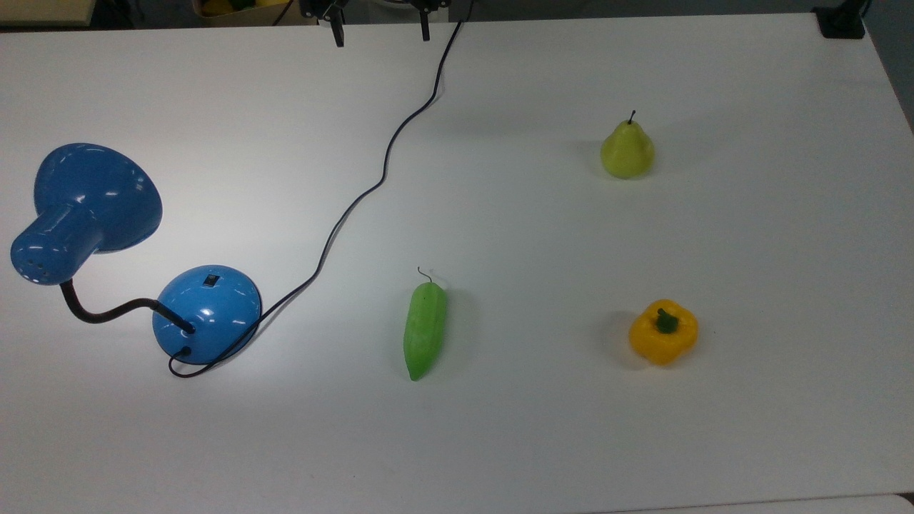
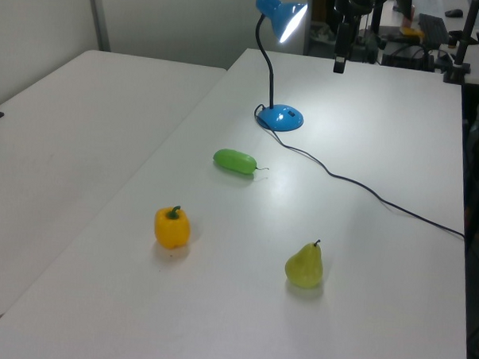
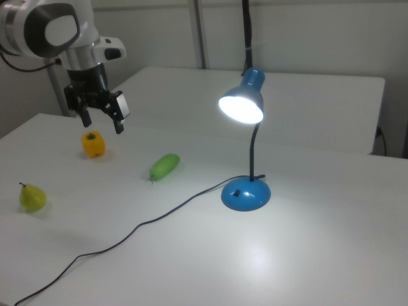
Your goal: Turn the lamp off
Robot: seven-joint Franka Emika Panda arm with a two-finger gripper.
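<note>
— What's in front of you?

— A white worktop. The blue desk lamp is lit, glowing onto the surface; in the top view its base sits at about eight o'clock from the middle, black cord trailing off toward twelve.

— And the rest?

— A green cucumber near six o'clock, a yellow bell pepper at four, a pear at two.

— Your fingers?

— My gripper hangs in the air, well apart from the lamp, fingers spread open and holding nothing.
</note>
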